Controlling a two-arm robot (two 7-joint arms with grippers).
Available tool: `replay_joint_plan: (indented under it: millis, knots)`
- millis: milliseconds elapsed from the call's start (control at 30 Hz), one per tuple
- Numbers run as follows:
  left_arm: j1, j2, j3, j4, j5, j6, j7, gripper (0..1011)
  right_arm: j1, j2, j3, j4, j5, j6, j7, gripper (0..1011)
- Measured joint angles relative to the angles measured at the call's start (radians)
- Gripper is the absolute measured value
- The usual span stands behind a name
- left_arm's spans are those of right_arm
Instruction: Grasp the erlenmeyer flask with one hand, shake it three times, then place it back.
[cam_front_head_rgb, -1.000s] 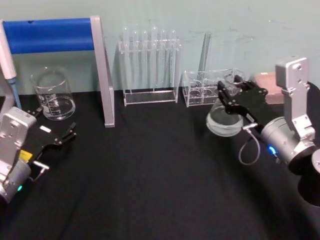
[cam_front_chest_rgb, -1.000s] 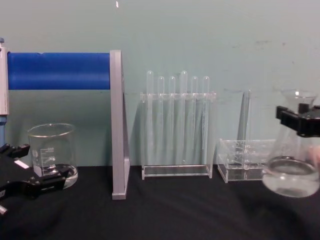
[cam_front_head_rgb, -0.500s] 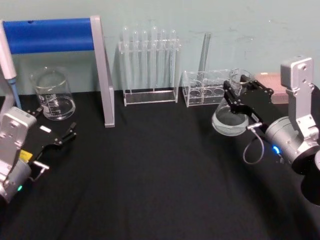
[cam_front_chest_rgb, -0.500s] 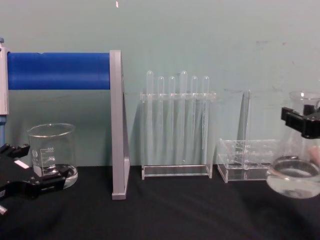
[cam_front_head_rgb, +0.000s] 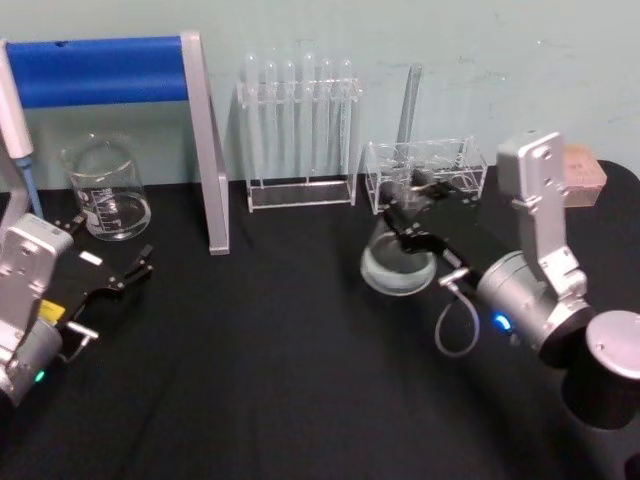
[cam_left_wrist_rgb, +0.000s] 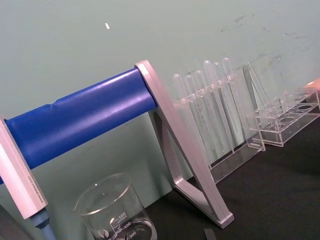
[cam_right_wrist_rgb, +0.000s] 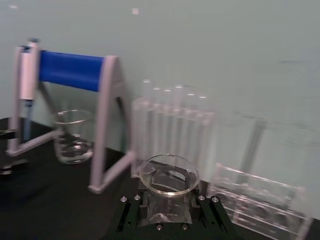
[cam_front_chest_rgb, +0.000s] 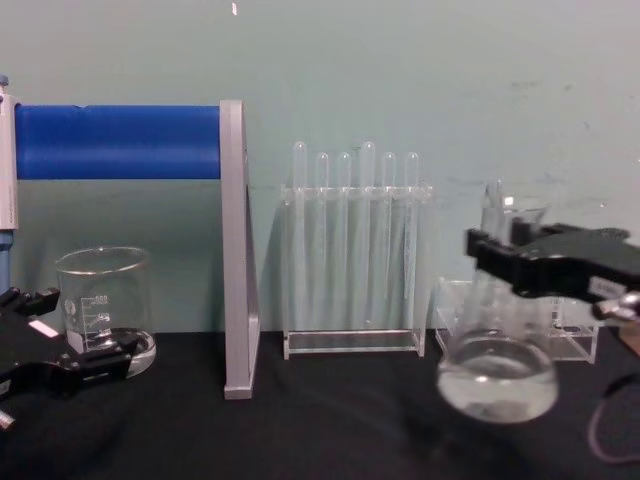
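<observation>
The erlenmeyer flask (cam_front_head_rgb: 397, 268) is clear glass with a little liquid in its wide base. My right gripper (cam_front_head_rgb: 408, 220), the hand, is shut on its neck just under the rim. From the side, the flask (cam_front_chest_rgb: 497, 378) hangs in front of the small clear rack, its base seemingly just above the black table, with the gripper (cam_front_chest_rgb: 503, 258) across its neck. In the right wrist view the flask's rim (cam_right_wrist_rgb: 169, 175) sits between the jaws of the gripper (cam_right_wrist_rgb: 169, 209). My left gripper (cam_front_head_rgb: 108, 248) rests open at the table's left, near the beaker.
A glass beaker (cam_front_head_rgb: 103, 190) stands at the back left beside a blue-barred stand (cam_front_head_rgb: 100, 70). A test tube rack (cam_front_head_rgb: 300, 130) and a low clear rack (cam_front_head_rgb: 425, 172) line the back wall. A pink box (cam_front_head_rgb: 584, 185) lies at the far right.
The right gripper has swung left with the flask, from the right edge to in front of the low clear rack. The left arm has not moved.
</observation>
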Motion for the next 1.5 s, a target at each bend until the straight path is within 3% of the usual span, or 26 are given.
replay_joint_plan:
  millis: [367, 933, 1200, 1500]
  knots:
    - [0.000, 0.000, 0.000, 0.000, 0.000, 0.000, 0.000, 1001, -0.022, 0.015, -0.091, -0.046, 0.009, 0.003, 0.055, 450]
    - [0.000, 0.000, 0.000, 0.000, 0.000, 0.000, 0.000, 1001, -0.036, 0.058, -0.162, -0.090, 0.046, -0.006, 0.104, 450]
    - [0.000, 0.000, 0.000, 0.000, 0.000, 0.000, 0.000, 1001, -0.028, 0.066, -0.158, -0.085, 0.068, -0.007, 0.096, 450]
    - [0.000, 0.000, 0.000, 0.000, 0.000, 0.000, 0.000, 1001, -0.005, 0.070, -0.097, -0.054, 0.081, -0.012, 0.044, 450]
